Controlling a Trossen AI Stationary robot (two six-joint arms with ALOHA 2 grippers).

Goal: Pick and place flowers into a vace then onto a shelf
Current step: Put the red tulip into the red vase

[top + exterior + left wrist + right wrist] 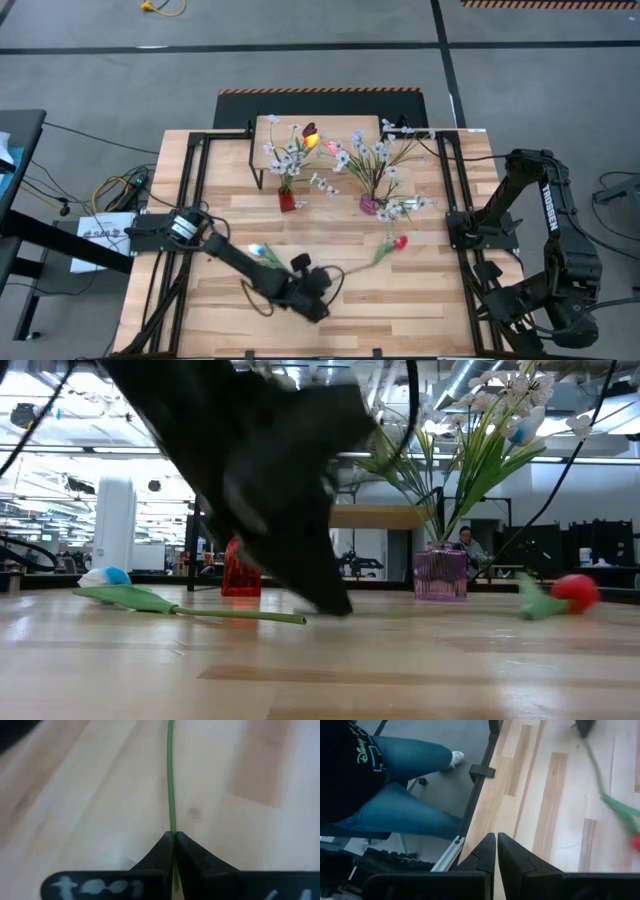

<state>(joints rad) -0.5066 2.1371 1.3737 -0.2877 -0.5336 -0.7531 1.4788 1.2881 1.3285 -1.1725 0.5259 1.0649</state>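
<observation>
The left gripper [322,283], at six o'clock on the table [420,310], is clamping fully closed on the green stem [171,795] of the red tulip [400,242], which is lying at four o'clock. The grasp step is finishing. The next move is calling for dragging the stem along the table toward the front edge. The right gripper [496,851] is waiting closed and empty at the table's right edge.

**Where things lie on my counter**

My left claw [322,283] sits near the front edge, pinching a stem [171,795] lying on the counter [420,310]. The shelf [270,128] stands at the back edge, two vases before it. My right claw [496,851] waits over the right edge.
</observation>
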